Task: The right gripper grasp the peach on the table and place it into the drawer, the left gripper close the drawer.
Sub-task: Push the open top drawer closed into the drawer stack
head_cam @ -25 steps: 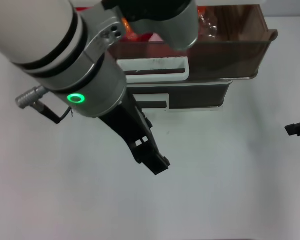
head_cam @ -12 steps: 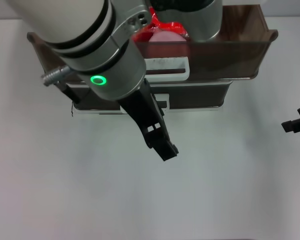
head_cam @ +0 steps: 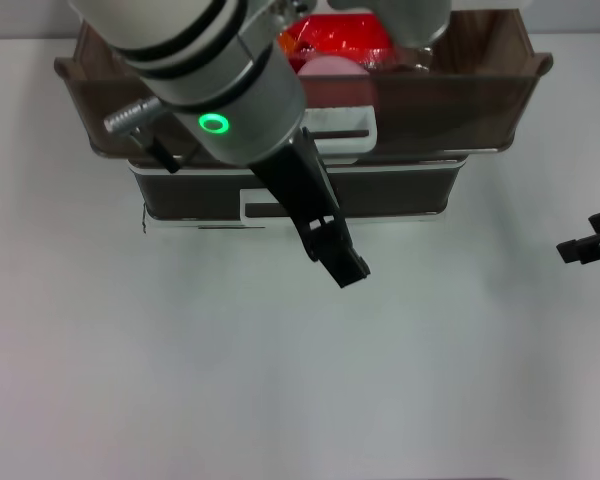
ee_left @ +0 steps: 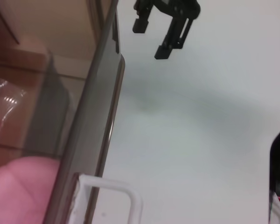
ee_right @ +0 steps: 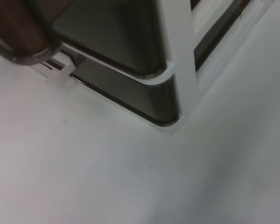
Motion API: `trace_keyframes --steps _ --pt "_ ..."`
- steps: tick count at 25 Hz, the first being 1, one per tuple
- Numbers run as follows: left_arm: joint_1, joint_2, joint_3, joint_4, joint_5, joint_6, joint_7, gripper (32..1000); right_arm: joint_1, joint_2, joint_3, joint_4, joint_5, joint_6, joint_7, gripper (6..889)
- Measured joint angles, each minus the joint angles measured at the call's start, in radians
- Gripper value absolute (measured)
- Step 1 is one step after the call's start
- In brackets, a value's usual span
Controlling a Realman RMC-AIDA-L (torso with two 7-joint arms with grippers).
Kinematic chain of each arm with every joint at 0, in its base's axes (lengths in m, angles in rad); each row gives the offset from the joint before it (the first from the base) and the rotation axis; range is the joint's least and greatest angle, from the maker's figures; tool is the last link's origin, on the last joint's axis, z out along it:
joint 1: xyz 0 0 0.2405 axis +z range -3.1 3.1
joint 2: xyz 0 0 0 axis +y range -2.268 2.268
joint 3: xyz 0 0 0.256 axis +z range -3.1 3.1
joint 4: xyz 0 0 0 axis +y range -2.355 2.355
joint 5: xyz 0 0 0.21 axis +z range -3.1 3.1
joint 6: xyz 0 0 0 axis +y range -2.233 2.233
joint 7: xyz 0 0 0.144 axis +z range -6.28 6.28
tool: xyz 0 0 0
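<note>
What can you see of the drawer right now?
The drawer is dark brown translucent plastic with a flared rim and a white loop handle on its front. It is pulled out above a lower, shut drawer. Inside lie the peach and a red packet behind it. The left gripper hangs in front of it over the table, its arm hiding part of the front; contact cannot be told.

Peach in the open drawer at the table's far side
The peach [head_cam: 332, 70] lies in the drawer [head_cam: 480, 95], packets [head_cam: 340, 35] behind it; the left gripper [head_cam: 348, 268] hangs before the drawer's handle [head_cam: 345, 135]; the right gripper [head_cam: 583, 246] sits far right over the table [head_cam: 280, 380]
</note>
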Motion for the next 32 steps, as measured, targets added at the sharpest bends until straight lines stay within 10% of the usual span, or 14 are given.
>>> trace_keyframes --steps 18,32 --pt "-0.051 0.0047 -0.126 -0.157 0.013 0.089 0.163 814 0.02 0.002 -0.009 0.034 -0.009 -0.029 0.0 743" --pt "-0.051 0.005 -0.14 -0.161 0.061 0.138 0.191 813 0.029 0.007 -0.009 0.034 -0.009 -0.028 0.0 743"
